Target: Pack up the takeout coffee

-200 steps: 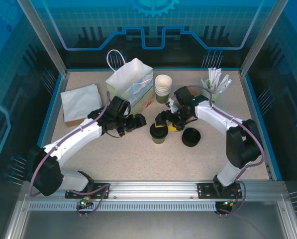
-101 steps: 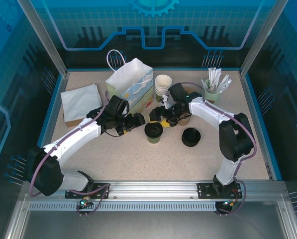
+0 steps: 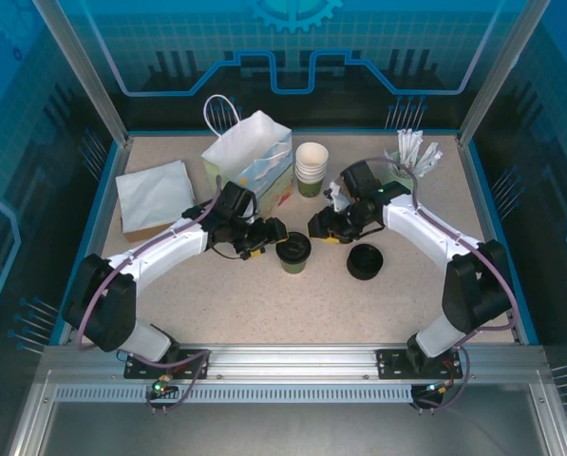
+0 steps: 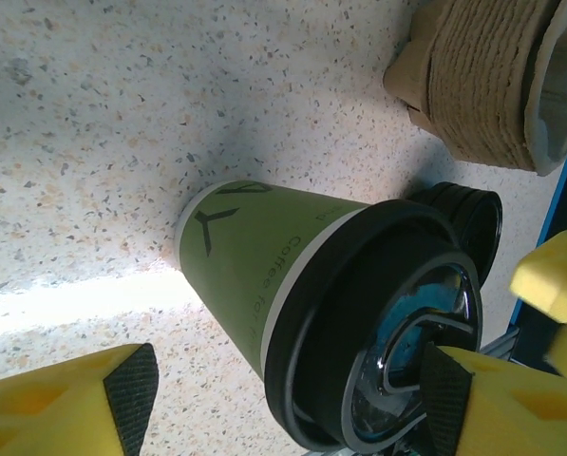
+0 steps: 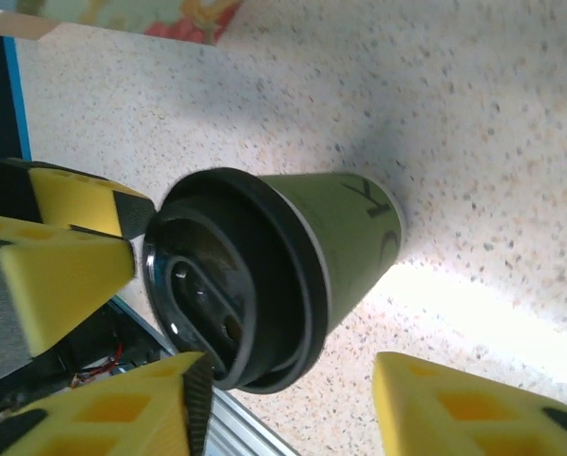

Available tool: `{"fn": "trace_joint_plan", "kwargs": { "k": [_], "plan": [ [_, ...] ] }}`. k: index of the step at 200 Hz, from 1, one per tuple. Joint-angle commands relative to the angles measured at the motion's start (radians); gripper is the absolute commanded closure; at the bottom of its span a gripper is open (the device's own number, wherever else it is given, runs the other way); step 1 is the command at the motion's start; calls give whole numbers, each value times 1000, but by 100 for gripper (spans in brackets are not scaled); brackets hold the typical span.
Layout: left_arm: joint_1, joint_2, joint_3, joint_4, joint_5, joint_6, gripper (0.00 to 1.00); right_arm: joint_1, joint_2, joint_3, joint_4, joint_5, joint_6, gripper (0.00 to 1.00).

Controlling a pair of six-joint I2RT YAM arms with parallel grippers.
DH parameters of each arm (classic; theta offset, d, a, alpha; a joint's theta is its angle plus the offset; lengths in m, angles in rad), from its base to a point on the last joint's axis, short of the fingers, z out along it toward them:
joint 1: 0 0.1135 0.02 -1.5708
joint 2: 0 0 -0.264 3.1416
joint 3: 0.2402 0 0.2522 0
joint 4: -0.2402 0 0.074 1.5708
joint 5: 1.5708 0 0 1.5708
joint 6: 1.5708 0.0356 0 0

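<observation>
Leftward of the coffee cup (image 3: 293, 252), the left gripper (image 3: 267, 237) has closed in since half a second ago. The right gripper (image 3: 323, 228) has backed off to the cup's right. The cup itself has not shifted.

Nearest on the table (image 3: 264, 294) are the stack of spare black lids and the cup, which stands upright mid-table with its black lid on and its long axis vertical. The left wrist view shows the cup between that gripper's spread yellow fingers (image 4: 122, 404), with a gap on the wall side and the other finger close by the lid rim. These jaws are wide and grip nothing.

The right gripper is also spread and empty. It faces the cup from the opposite side and sits a little farther off. The left arm is therefore the nearer one, and the cup lies just right of its fingertips.

Farther back, the white paper bag (image 3: 250, 163) stands open behind the left arm. A stack of cups (image 3: 311, 166) stands just right of it. The likely move is a side grasp, then a lift back and left to the bag.
</observation>
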Motion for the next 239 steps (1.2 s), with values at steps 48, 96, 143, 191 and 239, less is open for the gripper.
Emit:
{"fn": "trace_joint_plan", "kwargs": {
  "k": [48, 96, 143, 191, 239],
  "plan": [
    [3, 29, -30, 30, 39, -4, 32, 23, 25, -47, 5, -39, 15, 63],
    [3, 28, -41, 21, 25, 1, 37, 37, 49, -43, 19, -49, 24, 64],
    [1, 31, -55, 18, 12, 0, 42, 41, 65, -43, -2, -31, 21, 69],
    [-1, 20, -83, 11, -1, -2, 44, 48, 92, -53, -45, 9, 13, 71],
    [-1, 11, -115, 8, -13, -4, 45, 52, 112, -68, -108, 73, -14, 72]
  ]
}}
